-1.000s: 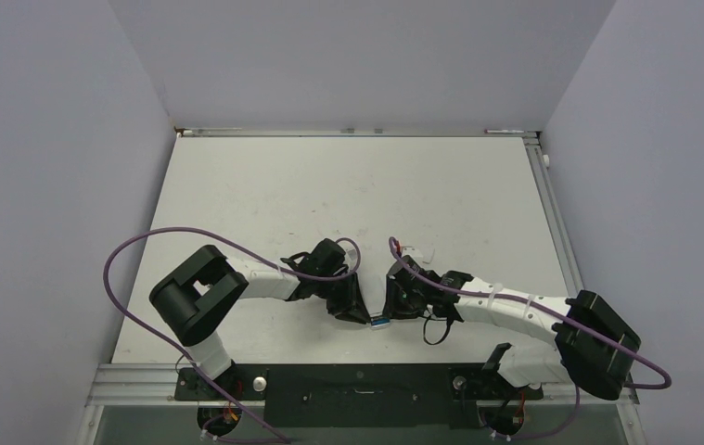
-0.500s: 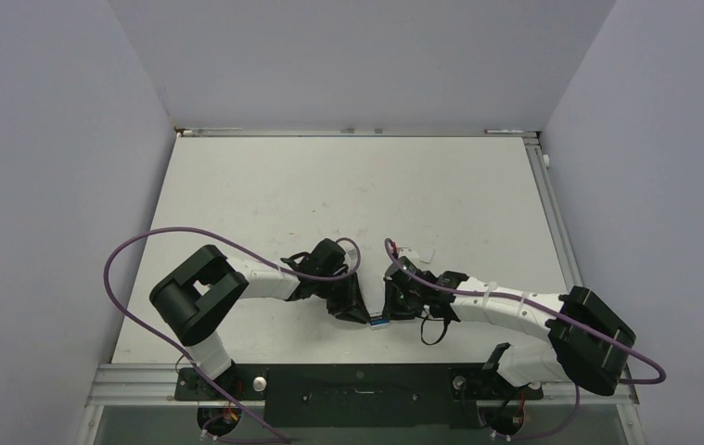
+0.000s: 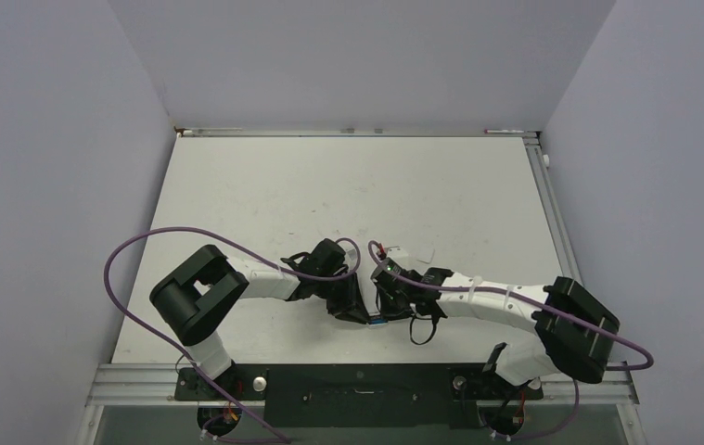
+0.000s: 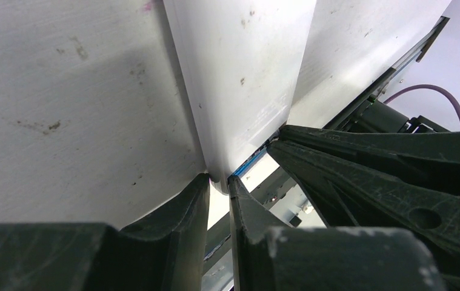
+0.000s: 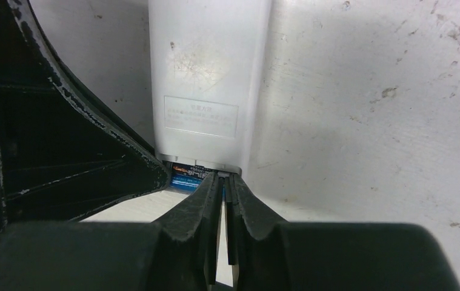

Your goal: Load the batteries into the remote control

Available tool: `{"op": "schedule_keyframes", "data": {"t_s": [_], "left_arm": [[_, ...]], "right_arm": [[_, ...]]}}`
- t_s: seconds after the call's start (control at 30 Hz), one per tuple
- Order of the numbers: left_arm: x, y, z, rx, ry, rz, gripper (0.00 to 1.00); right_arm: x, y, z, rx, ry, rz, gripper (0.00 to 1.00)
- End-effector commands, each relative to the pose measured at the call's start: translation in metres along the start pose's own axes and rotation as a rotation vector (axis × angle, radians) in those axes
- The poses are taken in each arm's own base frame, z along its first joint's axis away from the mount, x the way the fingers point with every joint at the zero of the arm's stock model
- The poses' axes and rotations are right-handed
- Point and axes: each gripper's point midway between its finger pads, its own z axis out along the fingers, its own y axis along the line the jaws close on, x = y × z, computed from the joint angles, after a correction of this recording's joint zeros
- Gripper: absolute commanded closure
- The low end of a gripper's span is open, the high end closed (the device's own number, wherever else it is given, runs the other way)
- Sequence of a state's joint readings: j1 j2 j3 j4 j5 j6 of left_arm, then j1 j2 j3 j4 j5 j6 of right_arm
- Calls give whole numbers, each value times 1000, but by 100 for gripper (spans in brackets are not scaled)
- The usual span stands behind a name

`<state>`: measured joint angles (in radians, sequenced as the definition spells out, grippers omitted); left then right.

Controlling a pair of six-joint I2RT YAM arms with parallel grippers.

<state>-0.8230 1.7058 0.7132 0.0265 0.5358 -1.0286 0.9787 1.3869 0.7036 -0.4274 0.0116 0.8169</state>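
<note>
The table (image 3: pixel 264 185) is a white board, scuffed and speckled with small dark marks, boxed in by plain pale walls (image 3: pixel 357 56) on three sides. Purple cables (image 3: pixel 144 246) loop off both arms. The arms meet low over the near middle of the board. A small white piece (image 3: pixel 419 253) lies just beyond the right wrist.

From overhead the remote control (image 5: pixel 206 79) is almost wholly buried under the two wrists. Only the wrist cameras show it properly: a plain white back with a faint label, its near end open. Of the batteries I can make out only a blue battery (image 5: pixel 186 179), lying in that open end and half hidden behind black fingers.

The left gripper (image 4: pixel 219 185) is drawn in to a narrow slot, and it seems to be pinching the remote's corner. The right gripper (image 5: pixel 224 182) has its fingers pressed together with nothing visible between them, the tips against the remote's open end just beside the blue battery.
</note>
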Motion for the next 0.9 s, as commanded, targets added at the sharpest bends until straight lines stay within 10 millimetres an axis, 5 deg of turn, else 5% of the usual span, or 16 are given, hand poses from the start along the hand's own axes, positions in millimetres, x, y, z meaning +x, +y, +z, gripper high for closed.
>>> {"op": "schedule_keyframes", "data": {"t_s": [0.0, 0.47, 0.87], "left_arm": [[-6, -10, 1, 27, -14, 32, 85], [-6, -10, 1, 30, -11, 37, 85], [-4, -9, 0, 31, -14, 38, 85]], "right_arm": [[23, -20, 12, 133, 67, -90, 91], [41, -26, 21, 317, 116, -249, 91], [9, -10, 5, 316, 25, -233, 91]]}}
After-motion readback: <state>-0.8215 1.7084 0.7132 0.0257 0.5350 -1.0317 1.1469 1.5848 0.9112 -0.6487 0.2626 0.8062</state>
